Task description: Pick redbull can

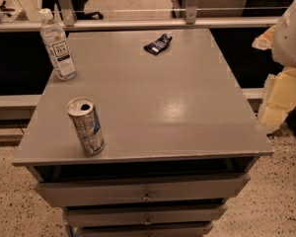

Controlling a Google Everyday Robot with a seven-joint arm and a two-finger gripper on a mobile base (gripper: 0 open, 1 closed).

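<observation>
The redbull can (86, 127) stands upright near the front left corner of the grey cabinet top (153, 102). It is slim and silver with blue-and-silver panels, and its shiny top has a dark drinking hole. My gripper is partly in view. It and a white rounded part of my arm (292, 31) show at the right edge, off the cabinet and far from the can.
A clear plastic bottle (57, 46) with a white cap stands at the back left corner. A small dark blue packet (158, 44) lies near the back edge. Drawers (145, 194) sit below the top, the upper one slightly open. A metal rail (138, 23) runs behind.
</observation>
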